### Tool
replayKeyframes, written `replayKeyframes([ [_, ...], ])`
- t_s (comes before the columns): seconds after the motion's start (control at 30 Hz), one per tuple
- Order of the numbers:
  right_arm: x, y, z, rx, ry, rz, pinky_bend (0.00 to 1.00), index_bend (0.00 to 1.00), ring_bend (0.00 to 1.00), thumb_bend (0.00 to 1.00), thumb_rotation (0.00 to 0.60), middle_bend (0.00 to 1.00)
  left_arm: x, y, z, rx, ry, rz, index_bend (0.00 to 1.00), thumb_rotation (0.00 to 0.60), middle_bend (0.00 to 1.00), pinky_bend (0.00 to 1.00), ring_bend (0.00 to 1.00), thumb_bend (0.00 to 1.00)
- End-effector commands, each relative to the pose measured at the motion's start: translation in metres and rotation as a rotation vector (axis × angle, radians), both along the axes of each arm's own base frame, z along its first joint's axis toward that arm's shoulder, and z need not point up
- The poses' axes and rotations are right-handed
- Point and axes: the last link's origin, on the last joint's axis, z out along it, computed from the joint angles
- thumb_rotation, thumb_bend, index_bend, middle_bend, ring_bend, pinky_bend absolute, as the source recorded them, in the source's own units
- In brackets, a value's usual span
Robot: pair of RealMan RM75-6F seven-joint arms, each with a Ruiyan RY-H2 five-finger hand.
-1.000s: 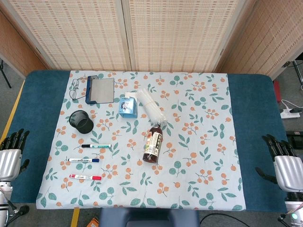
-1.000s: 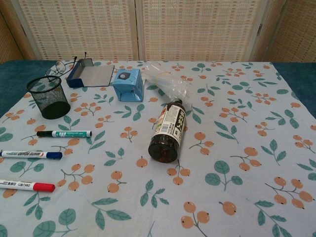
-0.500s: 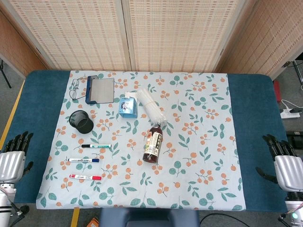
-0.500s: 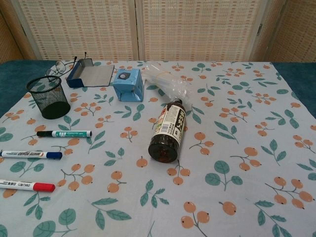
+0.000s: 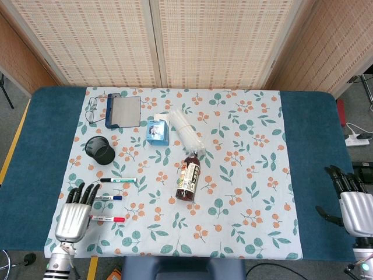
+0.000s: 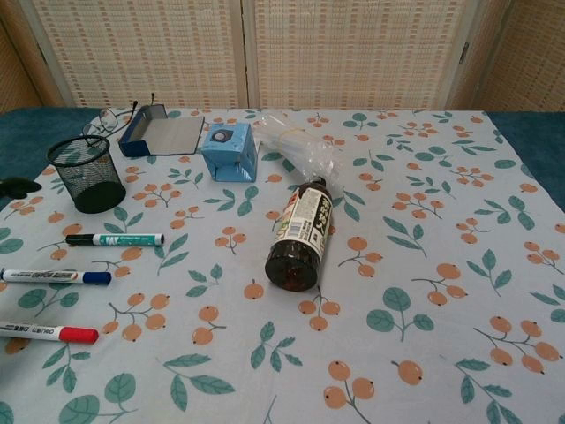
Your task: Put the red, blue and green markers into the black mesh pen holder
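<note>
Our left hand (image 5: 77,211), fingers spread and empty, hovered over the lower left of the cloth above the blue marker (image 5: 108,198) and red marker (image 5: 111,219); the green marker (image 5: 118,180) lay just above them. We judged it best to lower onto one marker squarely and pinch mid-barrel. The pen holder (image 5: 100,151) further up looked empty. Our right hand (image 5: 351,201) waited at the lower right, fingers apart.
</note>
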Motion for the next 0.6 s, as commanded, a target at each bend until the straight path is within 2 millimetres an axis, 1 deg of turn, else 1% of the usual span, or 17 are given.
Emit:
replayKeyframes([
  [0.03,0.000,0.000,0.000,0.002,-0.002,0.002,0.14,0.12,0.17,0.10,0.600,0.08,0.031,-0.006,-0.031,0.007,-0.026,0.056,0.13,0.600,0.17,0.16,0.08,0.24],
  [0.17,-0.001,0.000,0.001,-0.001,-0.006,-0.003,0.14,0.13,0.17,0.10,0.600,0.08,0.037,-0.010,-0.043,0.035,-0.025,0.137,0.22,0.600,0.23,0.15,0.11,0.24],
  [0.2,-0.001,-0.001,0.001,-0.002,-0.007,-0.003,0.14,0.14,0.17,0.10,0.600,0.08,0.038,-0.012,-0.046,0.036,-0.026,0.150,0.22,0.600,0.23,0.15,0.11,0.24],
  [0.37,-0.002,-0.001,0.001,0.005,-0.012,-0.005,0.14,0.14,0.17,0.10,0.600,0.08,0.042,-0.022,-0.060,0.009,-0.028,0.167,0.23,0.600,0.25,0.15,0.12,0.24],
  [0.6,-0.002,-0.001,0.002,0.000,-0.016,-0.004,0.14,0.14,0.17,0.10,0.600,0.08,0.033,-0.024,-0.073,0.018,-0.032,0.219,0.23,0.600,0.27,0.15,0.13,0.24],
])
